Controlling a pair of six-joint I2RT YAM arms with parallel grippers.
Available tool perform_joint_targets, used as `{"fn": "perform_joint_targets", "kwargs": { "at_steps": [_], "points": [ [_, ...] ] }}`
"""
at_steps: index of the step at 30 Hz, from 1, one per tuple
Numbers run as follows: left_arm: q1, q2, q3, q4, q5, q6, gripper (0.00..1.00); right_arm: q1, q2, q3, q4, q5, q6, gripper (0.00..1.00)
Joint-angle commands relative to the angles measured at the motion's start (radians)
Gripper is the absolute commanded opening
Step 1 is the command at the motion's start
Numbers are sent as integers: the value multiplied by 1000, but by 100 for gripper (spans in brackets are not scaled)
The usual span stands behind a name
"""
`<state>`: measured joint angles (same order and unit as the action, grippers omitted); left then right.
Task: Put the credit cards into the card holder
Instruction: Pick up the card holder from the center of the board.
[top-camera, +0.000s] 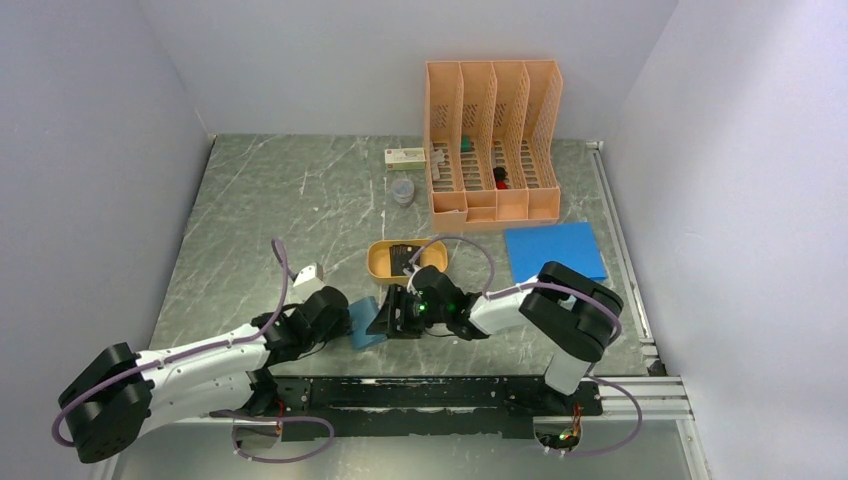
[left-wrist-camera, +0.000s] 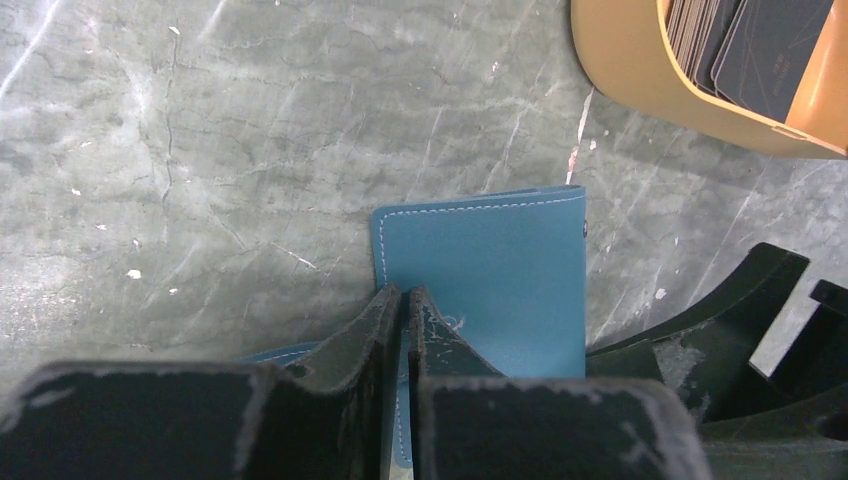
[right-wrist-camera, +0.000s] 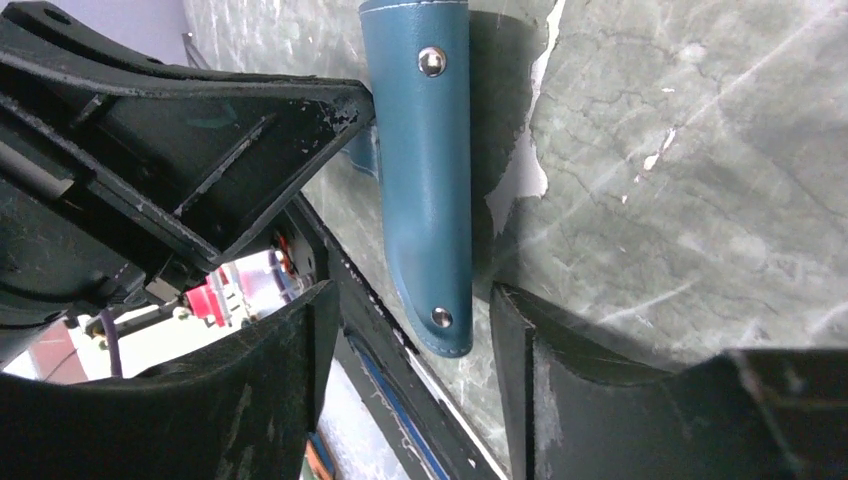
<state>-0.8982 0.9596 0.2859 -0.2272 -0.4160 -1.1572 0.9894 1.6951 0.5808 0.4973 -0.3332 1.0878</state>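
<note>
1. The grey marbled table (top-camera: 290, 200) is walled in white on the left, back and right. A black rail runs along its near edge. Its widest open stretch lies at the back left.
2. A peach file organiser (top-camera: 492, 140) stands upright at the back right, touching the back wall. Its four slots hold a few small items, one green and one red, too small to identify.
3. A flat blue sheet (top-camera: 555, 250) lies in front of the organiser, close to the right edge.
4. The orange oval tray (top-camera: 380, 262) (left-wrist-camera: 640, 70) sits mid-table and holds the stack of dark credit cards (top-camera: 405, 257) (left-wrist-camera: 770, 40), which lean against its inner wall.
5. The teal card holder (top-camera: 368, 325) (left-wrist-camera: 490, 270) (right-wrist-camera: 425, 150) lies just in front of the tray, near the rail, between the two grippers.
6. The left gripper (top-camera: 335, 312) (left-wrist-camera: 403, 292) is clamped on the card holder's near cover, with blue leather showing between its fingers.
7. The right gripper (top-camera: 395, 315) (right-wrist-camera: 412, 292) is spread wide. Its jaws straddle the holder's snap-studded edge without pinching it.
8. A small white box (top-camera: 405, 157) and a clear cup (top-camera: 402, 191) sit just left of the organiser.
</note>
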Motion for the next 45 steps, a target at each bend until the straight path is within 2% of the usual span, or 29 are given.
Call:
{"fn": "perform_joint_targets", "kwargs": {
  "at_steps": [1,7,14,17,19,22,26,29,32,35,41,45],
  "points": [
    [4,46,-60,-94,27,3,11,-1,66,-20,81,1,44,58],
    [5,36,-65,-93,35,4,11,10,87,-11,127,21,59,48],
    [4,3,-67,-119,37,-10,10,32,54,-1,130,47,22,16],
    [5,-64,-30,-196,25,-13,11,45,-30,22,19,101,-54,0],
    [4,-137,34,-299,12,-6,20,62,-130,64,-121,163,-145,0],
    [5,-246,204,-426,-8,41,42,80,-271,143,-357,267,-300,0],
    [5,-297,464,-559,-76,115,63,84,-420,295,-647,440,-564,0],
    [4,-275,643,-563,-104,180,66,106,-470,430,-803,631,-737,0],
    [4,-234,787,-523,-104,225,68,147,-487,529,-857,836,-910,0],
    [4,-195,869,-430,-57,260,72,215,-484,575,-819,1068,-1090,0],
    [4,-117,861,-180,90,308,80,283,-465,513,-558,1400,-1474,0],
    [4,-96,847,-63,143,311,82,341,-485,326,-12,1523,-1957,0]
  ]
}}
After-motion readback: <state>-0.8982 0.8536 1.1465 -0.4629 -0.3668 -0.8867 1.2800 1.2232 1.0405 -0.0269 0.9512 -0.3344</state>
